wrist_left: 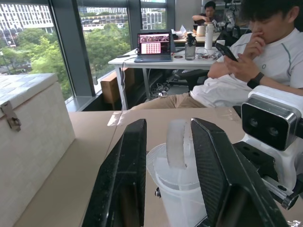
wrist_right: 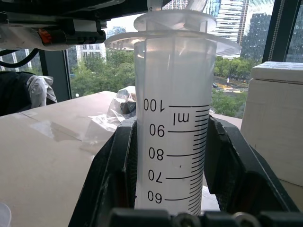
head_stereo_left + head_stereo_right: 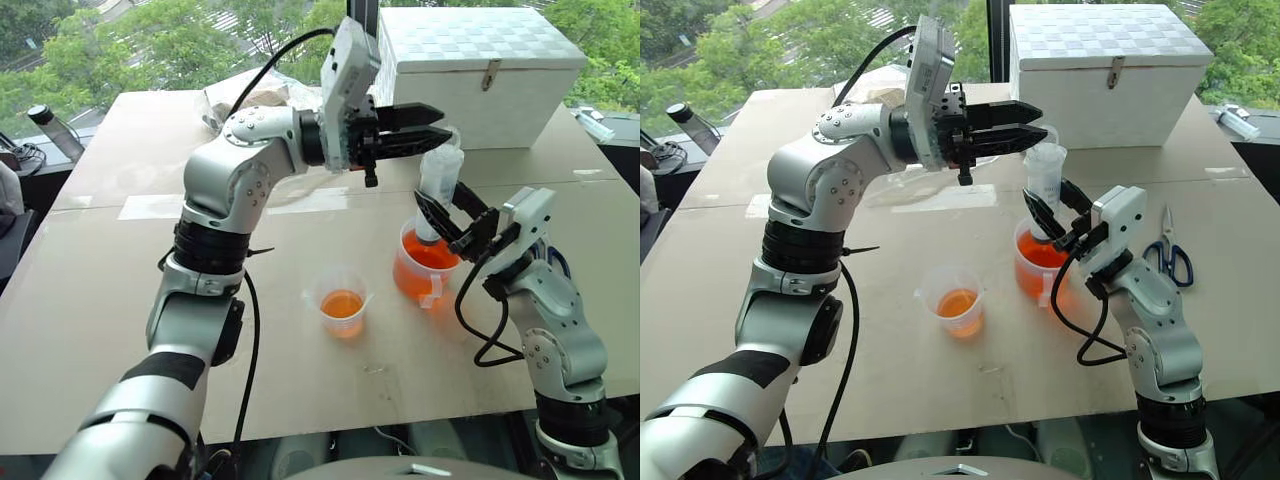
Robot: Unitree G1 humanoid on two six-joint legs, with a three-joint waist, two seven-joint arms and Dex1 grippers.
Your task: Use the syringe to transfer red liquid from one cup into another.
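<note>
Your right gripper (image 3: 1050, 215) clamped on syringe (image 3: 1045, 185) barrel, holding it upright, tip down inside larger beaker (image 3: 1038, 268) of red-orange liquid (image 3: 1036, 262). Your left gripper (image 3: 1025, 125), level, fingers (image 1: 215, 165) narrowed either side of plunger ring (image 1: 176, 142) atop syringe; contact cannot be told. Smaller beaker (image 3: 958, 300), part-filled, stands near on table (image 3: 730, 280). Scissors (image 3: 1170, 255) lie beyond right arm.
</note>
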